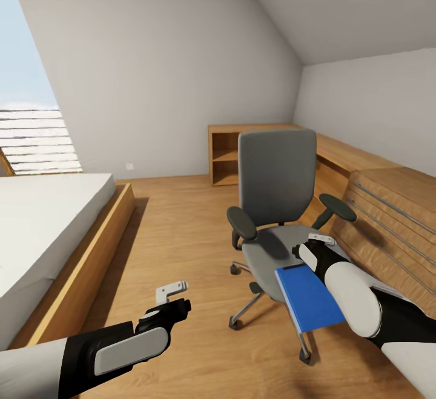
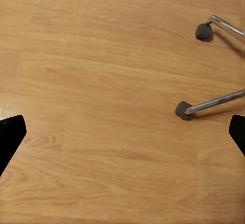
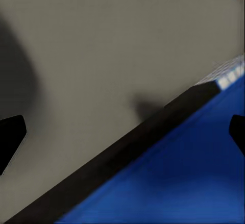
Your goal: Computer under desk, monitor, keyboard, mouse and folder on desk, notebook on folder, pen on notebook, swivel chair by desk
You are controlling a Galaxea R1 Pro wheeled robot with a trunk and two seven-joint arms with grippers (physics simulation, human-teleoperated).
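Head view: swivel chair point(image 1: 275, 205) on wood floor point(image 1: 181, 229); blue folder point(image 1: 309, 299) overhangs the seat's front edge, right gripper point(image 1: 315, 247) above it, left gripper point(image 1: 172, 305) over bare floor. Left wrist view: fingers point(image 2: 11, 137) spread wide, chair casters point(image 2: 184, 109) beyond them. Right wrist view: fingers point(image 3: 11, 134) wide, folder point(image 3: 178, 178) and seat point(image 3: 102, 55) between them, nothing held.

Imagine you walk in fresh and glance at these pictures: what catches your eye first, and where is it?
The bright blue folder stands out most, lying on the front of the grey swivel chair seat and jutting past its edge, in the middle of the wooden floor. The right gripper hangs just above the folder's far end, jaws spread. To the left sits a white bed under a sloped window.
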